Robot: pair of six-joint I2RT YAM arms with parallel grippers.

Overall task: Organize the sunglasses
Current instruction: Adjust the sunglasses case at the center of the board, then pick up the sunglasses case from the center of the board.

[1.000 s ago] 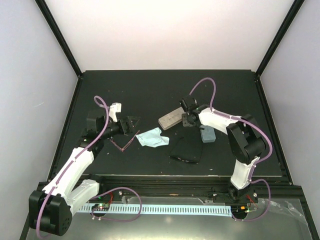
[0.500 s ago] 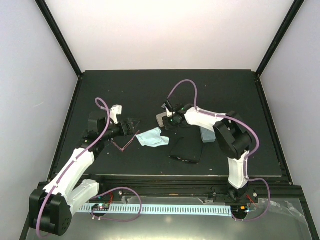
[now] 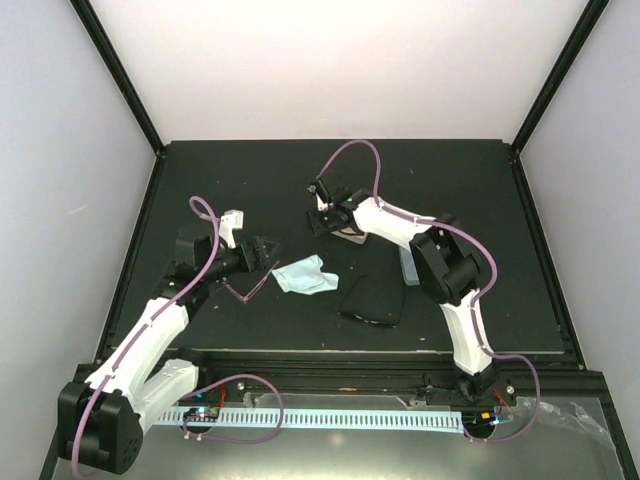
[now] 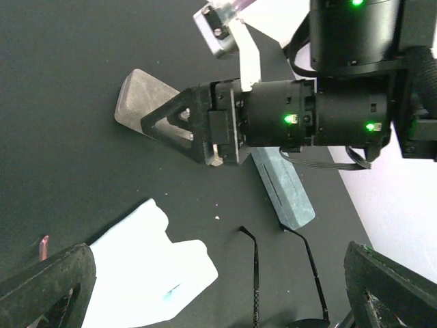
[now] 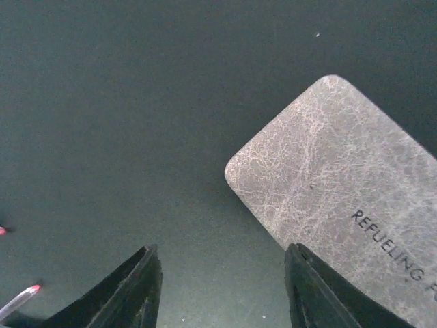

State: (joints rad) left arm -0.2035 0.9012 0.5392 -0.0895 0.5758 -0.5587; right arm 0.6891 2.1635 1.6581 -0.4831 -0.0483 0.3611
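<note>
The pink-framed sunglasses (image 3: 248, 288) lie on the black table just below my left gripper (image 3: 262, 250), which stands wide open with nothing in it. In the left wrist view only a pink tip (image 4: 44, 246) shows. The black sunglasses (image 3: 372, 300) rest near the front edge, their temples (image 4: 257, 273) open toward the blue-grey case. My right gripper (image 3: 325, 215) hovers open at the left end of the beige-grey case (image 5: 341, 198). Bare table lies between its fingers (image 5: 133, 294), and the right finger overlaps the case's edge.
A light blue cloth (image 3: 305, 275) lies between the two pairs of sunglasses, also bright in the left wrist view as the cloth (image 4: 147, 266). The blue-grey case (image 4: 283, 188) sits right of centre, partly under the right arm. Black frame posts border the table.
The right arm has swung left, from beside the blue-grey case to the left end of the beige-grey case. The left arm has barely moved.
</note>
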